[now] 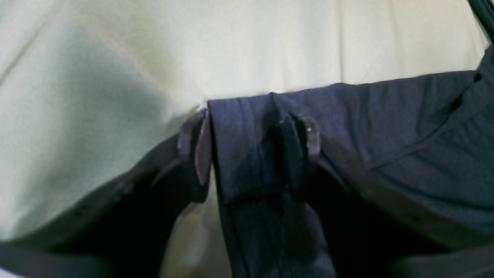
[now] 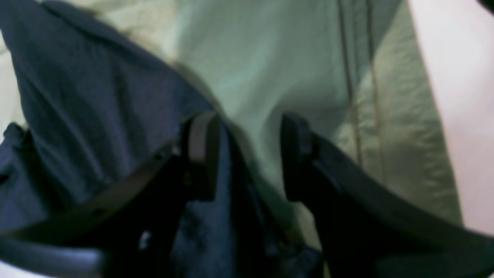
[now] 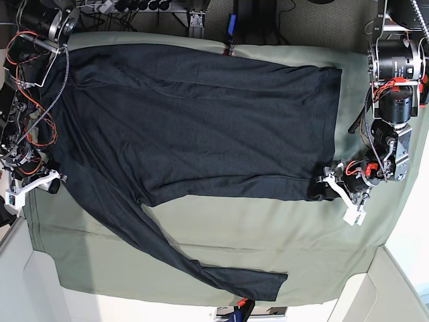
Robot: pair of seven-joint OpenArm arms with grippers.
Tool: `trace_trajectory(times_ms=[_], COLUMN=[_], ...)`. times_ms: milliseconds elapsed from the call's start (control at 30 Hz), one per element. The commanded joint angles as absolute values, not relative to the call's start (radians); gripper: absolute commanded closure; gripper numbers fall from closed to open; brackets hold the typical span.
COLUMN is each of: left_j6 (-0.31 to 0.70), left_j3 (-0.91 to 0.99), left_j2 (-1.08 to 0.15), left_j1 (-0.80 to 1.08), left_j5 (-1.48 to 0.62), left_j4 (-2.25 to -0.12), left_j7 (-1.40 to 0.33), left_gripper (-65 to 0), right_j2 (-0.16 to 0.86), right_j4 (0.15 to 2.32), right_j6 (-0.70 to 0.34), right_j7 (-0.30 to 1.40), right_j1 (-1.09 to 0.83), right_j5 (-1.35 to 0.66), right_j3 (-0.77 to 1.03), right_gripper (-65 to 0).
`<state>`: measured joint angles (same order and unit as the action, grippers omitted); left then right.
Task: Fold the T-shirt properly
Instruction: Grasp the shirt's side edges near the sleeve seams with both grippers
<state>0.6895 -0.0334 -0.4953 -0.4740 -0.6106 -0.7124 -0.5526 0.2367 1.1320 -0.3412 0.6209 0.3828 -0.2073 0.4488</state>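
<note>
The T-shirt [image 3: 194,121] lies spread over the green-clothed bench [image 3: 308,235], one sleeve trailing toward the lower centre. The left hand [image 1: 254,148] is closing on a hem fold at right; the right hand [image 2: 247,154] is spread at the shirt's left edge.

T-shirt [image 3: 201,127]: thin soft knit cloth, matt dark charcoal, faintly heathered, stitched hem bands. Table cloth [image 3: 268,235]: pale sage-green woven fabric, matt, smooth with light creases. Left gripper [image 1: 254,135]: matt black plastic fingers, clear glossy pads at the tips. Right gripper [image 2: 247,154]: matt black plastic.
</note>
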Motion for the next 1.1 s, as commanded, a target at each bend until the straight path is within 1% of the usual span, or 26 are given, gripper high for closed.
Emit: trace_trajectory(times_ms=[0,67,167,233,433,700,733,767,833,867,1067], left_j6=[0.698,0.698,0.698,0.698,0.698,0.698,0.698,0.698,0.698,0.698,0.698], left_j3=[-0.031,-0.031,-0.031,-0.031,-0.031,-0.031,-0.031,-0.031,-0.031,-0.031,-0.031], left_j2=[-0.507,-0.507,-0.507,-0.507,-0.516,-0.578,-0.581,-0.582,-0.581,-0.581,-0.583], left_j1=[-0.495,-0.493,-0.49,-0.487,-0.482,-0.482,-0.482,-0.482,-0.482,-0.481,-0.482], left_j5=[-0.616,-0.616,-0.611,-0.608,-0.609,-0.654,-0.655,-0.654,-0.654,-0.654,-0.654], left_j4=[-0.724,-0.724,-0.724,-0.724,-0.725,-0.727,-0.727,-0.727,-0.727,-0.727,-0.727], left_j7=[-0.559,-0.558,-0.558,-0.558,-0.558,-0.577,-0.577,-0.578,-0.58,-0.58,-0.582], left_gripper=[-21.5,-13.2,-5.6,0.0,0.0,0.0,0.0,0.0,0.0,0.0,0.0], right_j2=[0.252,0.252,0.252,0.252,0.251,0.249,0.249,0.249,0.249,0.249,0.25], right_j4=[1.131,1.095,1.039,1.019,1.048,1.1,1.1,1.1,1.1,1.1,1.1], right_j6=[-0.347,-0.348,-0.351,-0.374,-0.374,-0.374,-0.374,-0.374,-0.374,-0.374,-0.37], right_j7=[0.592,0.574,0.546,0.537,0.538,0.554,0.557,0.558,0.557,0.557,0.557], right_j1=[0.41,0.41,0.41,0.407,0.407,0.406,0.406,0.406,0.406,0.406,0.407], right_j5=[-0.209,-0.206,-0.205,-0.205,-0.205,-0.2,-0.193,-0.188,-0.178,-0.174,-0.139], right_j3=[0.449,0.448,0.413,0.372,0.274,0.269,0.269,0.269,0.269,0.269,0.269], right_gripper=[-26.2,-26.2,-26.2,-26.1,-26.1,-25.5,-22.0,-16.3,-2.1,0.0,0.0])
